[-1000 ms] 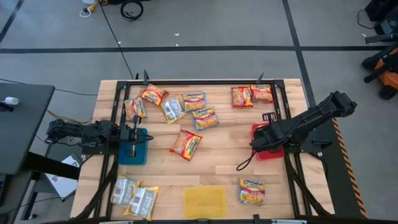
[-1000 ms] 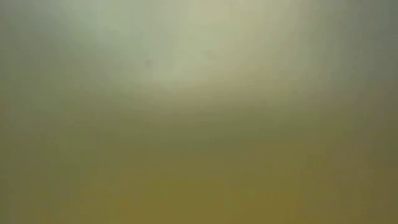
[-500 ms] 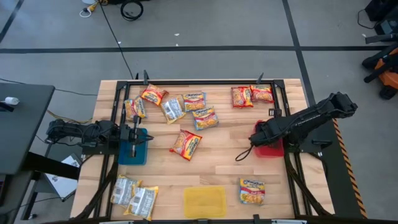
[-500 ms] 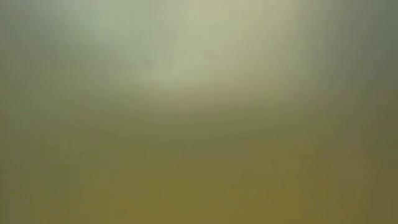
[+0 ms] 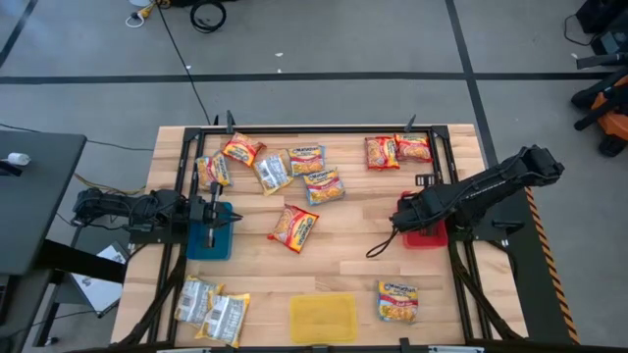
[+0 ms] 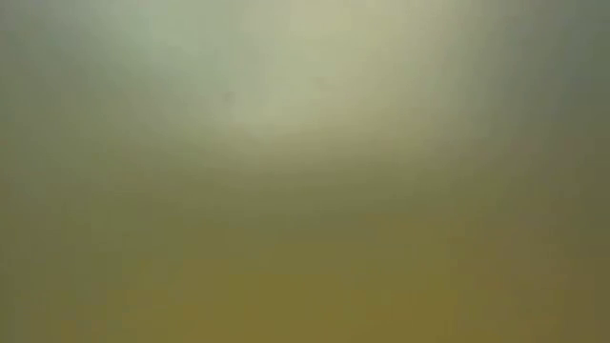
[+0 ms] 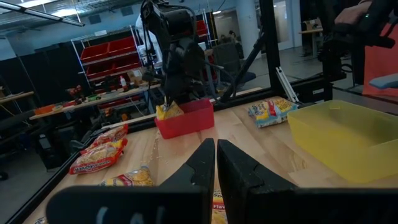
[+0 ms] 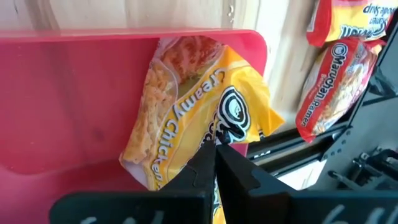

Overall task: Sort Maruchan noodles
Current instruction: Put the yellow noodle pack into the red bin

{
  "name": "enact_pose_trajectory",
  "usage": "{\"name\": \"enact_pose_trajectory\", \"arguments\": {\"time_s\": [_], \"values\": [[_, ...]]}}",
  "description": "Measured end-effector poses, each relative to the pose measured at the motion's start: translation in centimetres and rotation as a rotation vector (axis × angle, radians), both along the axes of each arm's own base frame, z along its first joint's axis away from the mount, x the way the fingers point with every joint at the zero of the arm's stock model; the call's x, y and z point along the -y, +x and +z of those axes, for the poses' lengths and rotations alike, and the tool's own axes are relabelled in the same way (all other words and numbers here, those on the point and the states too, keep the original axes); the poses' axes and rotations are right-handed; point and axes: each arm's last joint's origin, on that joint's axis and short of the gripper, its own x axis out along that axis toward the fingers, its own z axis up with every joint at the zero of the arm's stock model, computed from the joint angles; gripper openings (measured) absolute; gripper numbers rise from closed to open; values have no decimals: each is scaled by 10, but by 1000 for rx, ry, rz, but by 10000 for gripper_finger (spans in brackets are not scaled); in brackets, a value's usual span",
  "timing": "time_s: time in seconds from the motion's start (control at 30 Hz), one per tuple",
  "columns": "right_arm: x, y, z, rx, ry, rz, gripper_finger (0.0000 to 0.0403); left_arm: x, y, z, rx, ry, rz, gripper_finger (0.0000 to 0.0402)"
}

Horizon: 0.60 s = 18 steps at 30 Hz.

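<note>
Because the sorting is done by colour into trays, the yellow-orange Creamy Chicken packet (image 8: 205, 112) is held over the red tray (image 8: 68, 106) at the right edge of the surface (image 5: 343, 265). The right gripper (image 8: 214, 155) is clenched on that packet's lower edge, so the packet hangs crumpled against the tray wall and is judged not yet released. Whether this tray suits this variant cannot be told. The left gripper (image 7: 216, 165) is clenched on nothing and is parked above the blue tray (image 5: 209, 240), clear of the working arm. The remaining packets are left loose: a mixed cluster (image 5: 280, 169) along the far side, two red ones (image 5: 397, 150) near the far right corner, silvery ones (image 5: 211, 309) near the left front corner, and one (image 5: 397, 299) beside the empty yellow tray (image 5: 322, 319).
</note>
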Motion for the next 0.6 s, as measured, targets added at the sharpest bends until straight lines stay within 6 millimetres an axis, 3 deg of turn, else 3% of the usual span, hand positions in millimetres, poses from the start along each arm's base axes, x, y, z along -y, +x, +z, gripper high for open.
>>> {"name": "enact_pose_trajectory", "arguments": {"time_s": [0.27, 0.47, 0.6], "values": [[-1, 1, -1, 7, 35, -21, 36, 0, 0, 0, 0, 0, 0, 25], [-3, -1, 0, 12, 88, -129, 101, 0, 0, 0, 0, 0, 0, 25], [-4, 2, 20, 55, 79, -252, 146, 0, 0, 0, 0, 0, 0, 25]]}}
